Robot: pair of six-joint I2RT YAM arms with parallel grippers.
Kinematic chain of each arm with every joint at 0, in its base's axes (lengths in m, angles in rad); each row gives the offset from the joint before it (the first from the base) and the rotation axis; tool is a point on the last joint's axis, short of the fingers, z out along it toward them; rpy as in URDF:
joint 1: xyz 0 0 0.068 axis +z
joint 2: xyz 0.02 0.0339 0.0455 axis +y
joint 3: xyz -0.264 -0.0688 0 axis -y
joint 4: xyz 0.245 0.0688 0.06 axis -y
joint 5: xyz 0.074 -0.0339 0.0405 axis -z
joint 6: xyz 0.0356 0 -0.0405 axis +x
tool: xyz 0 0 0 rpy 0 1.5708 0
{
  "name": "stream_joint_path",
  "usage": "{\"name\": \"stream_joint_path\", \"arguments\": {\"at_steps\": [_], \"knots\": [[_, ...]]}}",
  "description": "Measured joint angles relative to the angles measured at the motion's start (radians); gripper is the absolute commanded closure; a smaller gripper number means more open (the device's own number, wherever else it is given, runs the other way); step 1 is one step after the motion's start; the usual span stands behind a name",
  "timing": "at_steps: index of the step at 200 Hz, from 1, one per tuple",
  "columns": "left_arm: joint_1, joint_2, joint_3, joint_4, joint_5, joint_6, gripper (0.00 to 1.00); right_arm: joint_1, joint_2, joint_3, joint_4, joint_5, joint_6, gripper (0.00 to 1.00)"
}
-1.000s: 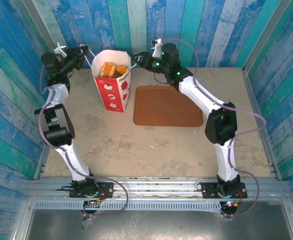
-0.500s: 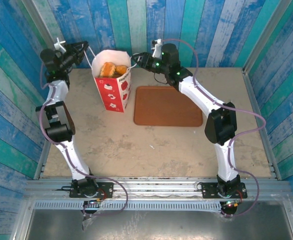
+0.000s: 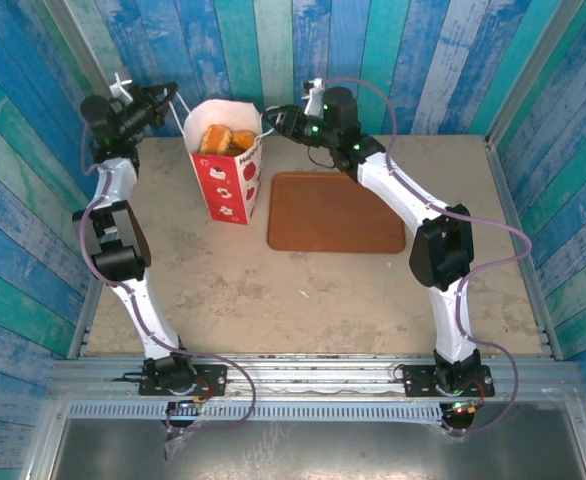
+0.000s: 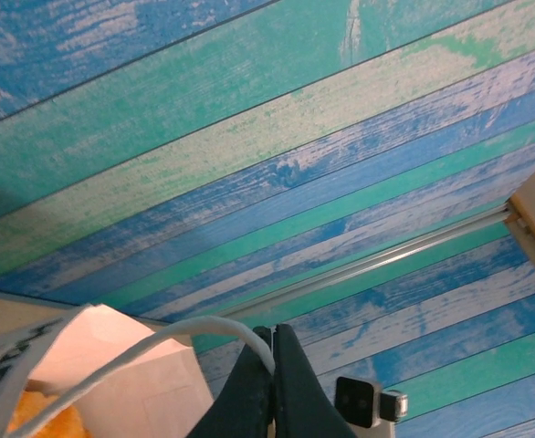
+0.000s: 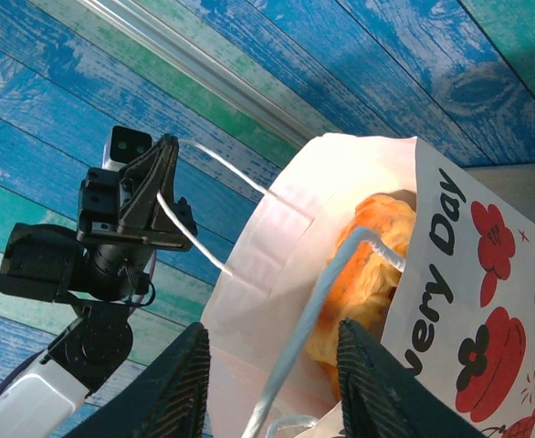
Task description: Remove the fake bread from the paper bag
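**White cord pinched on one side, the other not yet caught**

The paper bag [image 3: 228,175] stands upright on the table [image 3: 223,290], near 11 o'clock of the tabletop in the overhead view. The brown tray [image 3: 335,213] lies just beside it, toward its 4 o'clock. The fake bread [image 3: 223,138] sits inside, golden pieces heaped to the mouth; none is out.

The left gripper [image 4: 272,351] is clenched on the left cord handle [image 4: 172,338] at the bag's 9 o'clock. The cord is drawn out straight from the paper rim to the fingertips. The right gripper [image 5: 277,383] hangs at the bag's 3 o'clock with its jaws parted. The right cord handle [image 5: 327,292] passes between the fingers [image 5: 181,383] without touching either, so this gripper grasps nothing.

The step in hand looks like lifting the bag by both handles. To do it well, the right jaws should close squarely on the cord, not on the paper rim, which could crease or tear. The two pulls should then be even and upward. They should also be gentle, so the light bag neither swings nor tips toward the tray. A hard tug from the right could drag the bag sideways or slip the thin cord free.
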Motion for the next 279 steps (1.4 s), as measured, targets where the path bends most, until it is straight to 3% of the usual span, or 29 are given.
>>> {"name": "stream_joint_path", "arguments": {"at_steps": [33,51,142,216,279], "knots": [[0.000,0.000,0.000,-0.001,-0.001,-0.001,1.00,0.000,0.000,0.000,-0.006,-0.002,-0.001,0.91],[0.000,0.000,0.004,-0.016,-0.002,0.007,1.00,0.000,0.000,0.000,-0.020,-0.005,-0.010,0.99],[0.018,-0.027,0.022,-0.203,-0.043,0.150,1.00,0.028,0.000,-0.001,0.002,-0.074,0.027,0.99],[0.142,-0.205,-0.027,-0.344,-0.033,0.234,1.00,0.160,0.089,0.035,0.098,-0.116,0.105,1.00],[0.179,-0.325,-0.021,-0.588,-0.047,0.436,1.00,0.219,0.151,0.061,0.117,-0.139,0.137,0.99]]}}
